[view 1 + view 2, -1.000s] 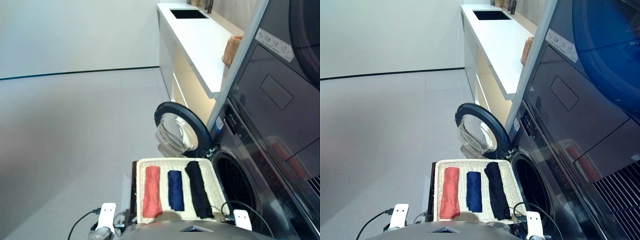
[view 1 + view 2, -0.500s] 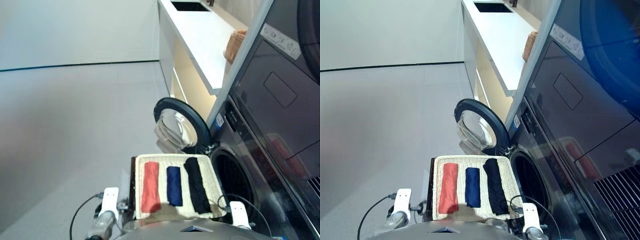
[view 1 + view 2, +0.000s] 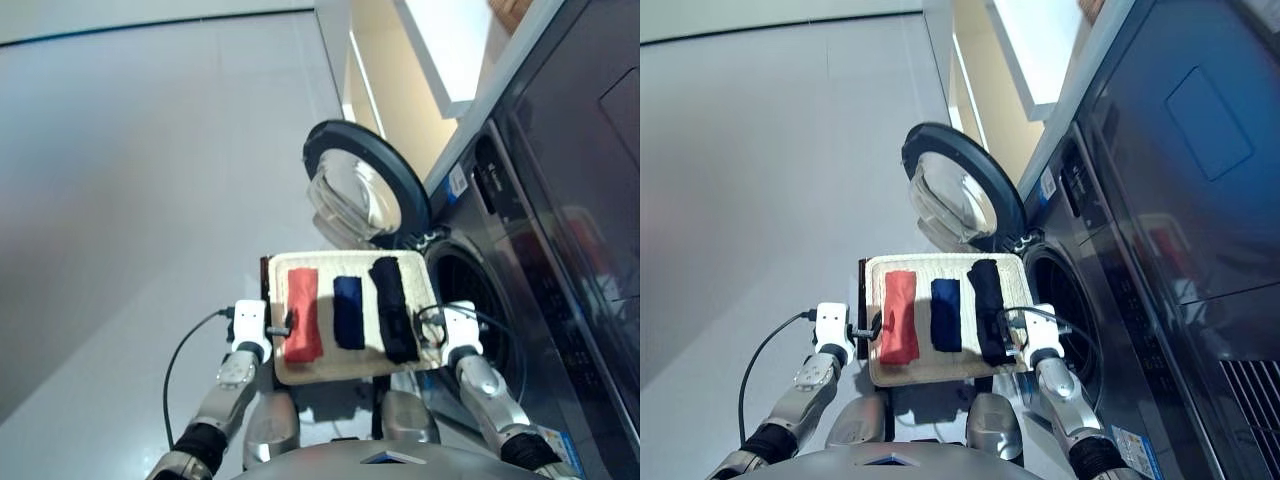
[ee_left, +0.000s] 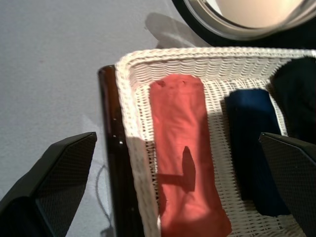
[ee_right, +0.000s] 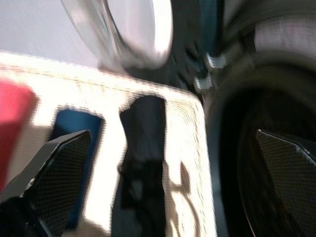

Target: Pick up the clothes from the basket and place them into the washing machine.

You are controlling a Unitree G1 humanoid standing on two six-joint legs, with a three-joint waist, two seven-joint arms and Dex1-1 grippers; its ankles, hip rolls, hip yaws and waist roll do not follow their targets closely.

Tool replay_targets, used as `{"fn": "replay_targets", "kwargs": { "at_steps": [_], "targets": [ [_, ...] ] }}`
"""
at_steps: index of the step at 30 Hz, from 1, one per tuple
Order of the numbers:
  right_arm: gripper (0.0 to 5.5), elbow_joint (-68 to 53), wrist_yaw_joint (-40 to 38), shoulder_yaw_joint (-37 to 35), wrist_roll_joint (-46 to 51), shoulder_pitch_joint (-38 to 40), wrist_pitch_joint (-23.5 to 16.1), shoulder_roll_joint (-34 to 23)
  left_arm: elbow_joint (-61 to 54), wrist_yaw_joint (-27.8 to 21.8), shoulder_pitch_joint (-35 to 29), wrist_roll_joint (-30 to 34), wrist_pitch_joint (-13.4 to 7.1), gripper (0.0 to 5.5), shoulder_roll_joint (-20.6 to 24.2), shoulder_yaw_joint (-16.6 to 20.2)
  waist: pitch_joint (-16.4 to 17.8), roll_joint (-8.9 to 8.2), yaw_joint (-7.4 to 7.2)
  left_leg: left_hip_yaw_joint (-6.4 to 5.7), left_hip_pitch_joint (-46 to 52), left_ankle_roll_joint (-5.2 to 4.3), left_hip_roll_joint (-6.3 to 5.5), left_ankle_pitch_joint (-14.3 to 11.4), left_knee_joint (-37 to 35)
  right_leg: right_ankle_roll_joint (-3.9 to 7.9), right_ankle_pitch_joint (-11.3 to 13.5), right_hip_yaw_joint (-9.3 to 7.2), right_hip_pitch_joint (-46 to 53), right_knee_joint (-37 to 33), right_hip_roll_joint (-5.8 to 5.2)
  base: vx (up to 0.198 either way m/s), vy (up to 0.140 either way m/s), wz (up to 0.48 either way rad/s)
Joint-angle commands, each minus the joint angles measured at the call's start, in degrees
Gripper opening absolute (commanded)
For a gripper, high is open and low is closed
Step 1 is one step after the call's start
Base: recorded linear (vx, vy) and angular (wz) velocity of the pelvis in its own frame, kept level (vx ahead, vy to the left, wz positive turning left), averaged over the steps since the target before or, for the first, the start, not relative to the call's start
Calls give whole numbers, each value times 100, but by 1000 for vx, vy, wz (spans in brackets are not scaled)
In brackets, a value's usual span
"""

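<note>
While both arms reach in low, the basket (image 3: 352, 372) sits before the washing machine (image 3: 500, 300), door (image 3: 365, 195) swung open. Three clothes lie parallel, long axes pointing toward the door: coral-red strip (image 3: 303, 313), navy strip (image 3: 348, 311), black strip (image 3: 393, 308). Left gripper (image 3: 283, 326) and right gripper (image 3: 428, 328) flank the basket, fingers (image 4: 59, 168) spread wide, holding nothing.

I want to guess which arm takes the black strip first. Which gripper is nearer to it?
Right. The right gripper hovers at the basket's washer-side edge, beside the black strip; the left gripper is across the basket, by the coral-red strip.
</note>
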Motion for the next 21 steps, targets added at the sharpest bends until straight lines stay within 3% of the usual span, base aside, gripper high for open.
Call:
{"fn": "replay_targets", "kwargs": {
  "at_steps": [1, 6, 10, 14, 21],
  "targets": [
    [550, -825, -246, 165, 166, -476, -438, -240, -167, 323, -448, -136, -424, 550, -146, -313, 89, 43, 21, 476, -168, 252, -96, -717, 884, 38, -611, 167, -888, 1481, -76, -112, 3, -59],
    [550, -1433, -554, 599, -93, -1326, -500, -221, 319, 812, -1234, -126, -448, 550, -516, -565, 427, 4, -31, 499, -667, 273, -113, -728, 1156, 36, -574, 256, -1390, 1738, -137, -107, 1, -38],
    [550, -1642, -716, 887, -240, -1895, -513, -125, 377, 1039, -1685, -64, -473, 550, -634, -749, 664, -5, -70, 510, -1106, 283, -75, -790, 1542, 18, -615, 348, -1893, 2122, -121, -132, 11, -82],
    [550, -1709, -789, 1237, -293, -2423, -542, 83, 672, 1286, -2067, -125, -450, 550, -808, -784, 890, -43, -78, 434, -1538, 287, -19, -894, 1964, 11, -706, 377, -2275, 2520, -126, -117, -39, -67],
    [550, -1657, -927, 1573, -199, -2957, -598, 336, 1334, 1560, -2576, -360, -410, 550, -1047, -690, 902, -28, -134, 345, -2374, 287, -15, -890, 2348, -42, -743, 415, -3087, 2931, -127, -81, -25, 66]
  ]
}}
